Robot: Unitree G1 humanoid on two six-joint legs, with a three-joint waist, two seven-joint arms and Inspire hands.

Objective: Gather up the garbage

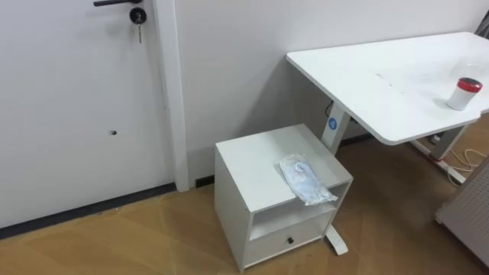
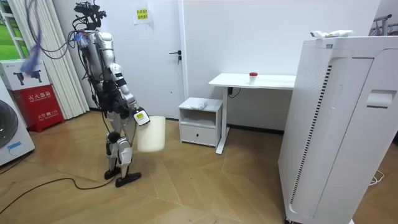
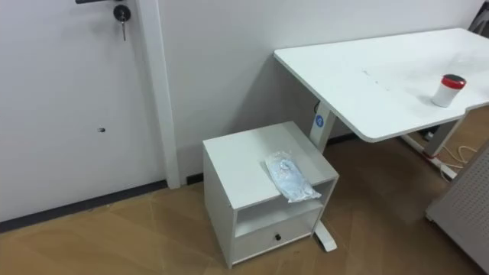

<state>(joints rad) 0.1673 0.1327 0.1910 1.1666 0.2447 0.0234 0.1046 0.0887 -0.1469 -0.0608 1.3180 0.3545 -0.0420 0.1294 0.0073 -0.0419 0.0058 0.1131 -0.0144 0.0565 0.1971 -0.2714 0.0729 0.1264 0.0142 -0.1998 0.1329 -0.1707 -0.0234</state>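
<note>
Crumpled clear plastic bag with blue inside (image 1: 305,180), lying atop low white cabinet (image 1: 252,164), near its 4 o'clock corner. At 2 o'clock, white bench (image 1: 359,76) carrying red-capped white jar (image 1: 464,93). In room view, robot hand (image 2: 140,117) against white cylindrical bin (image 2: 151,135); cannot tell grip or side.
</note>
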